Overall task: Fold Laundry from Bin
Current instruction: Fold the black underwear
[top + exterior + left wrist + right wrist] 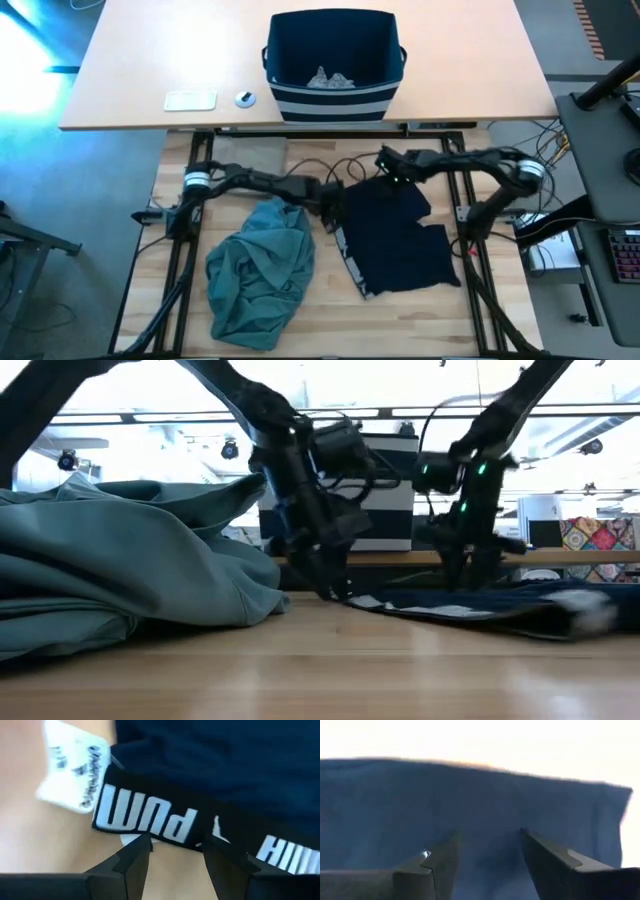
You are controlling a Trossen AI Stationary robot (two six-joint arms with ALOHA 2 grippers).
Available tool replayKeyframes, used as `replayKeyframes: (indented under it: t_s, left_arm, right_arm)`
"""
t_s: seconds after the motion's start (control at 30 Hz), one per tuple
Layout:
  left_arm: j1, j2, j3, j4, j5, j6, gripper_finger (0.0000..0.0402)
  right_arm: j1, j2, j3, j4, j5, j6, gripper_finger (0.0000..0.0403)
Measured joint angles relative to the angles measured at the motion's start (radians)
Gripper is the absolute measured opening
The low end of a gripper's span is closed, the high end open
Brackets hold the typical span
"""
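Soft navy garment [400, 245] — flat, lettered waistband; texture unclear.

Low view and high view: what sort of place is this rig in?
Probably a robotics lab or workshop: the wooden table sits on a black metal frame, loose cables trail over a grey floor, and a keyboard lies at the side.

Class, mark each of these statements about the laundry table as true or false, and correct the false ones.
1. The navy garment lies spread on the wooden table. True.
2. The teal-green garment is inside the bin. False: it lies crumpled on the table, on the left arm's side.
3. The bin is empty. False: small grey pieces lie in it.
4. The left gripper has its fingers open at the lettered waistband. True.
5. The right gripper is over the navy garment. True.
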Motion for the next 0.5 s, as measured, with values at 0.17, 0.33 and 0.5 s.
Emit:
replayKeyframes:
  t_s: [0.17, 0.33, 0.5]
  left_arm:
    - [0.121, 0.023, 0.106, -0.089, -0.057, 0.1, 0.0169]
    - [0.167, -0.036, 0.253, -0.261, -0.083, 0.183, 0.0169]
    - [0.059, -0.081, 0.298, -0.356, -0.066, 0.25, 0.0169]
  right_arm:
    - [-0.128, 0.11, 0.082, 0.025, 0.029, -0.078, 0.0203]
    - [-0.149, 0.046, 0.153, -0.035, 0.044, -0.197, 0.0203]
    - [-0.036, -0.155, 0.139, -0.141, 0.037, -0.249, 0.0203]
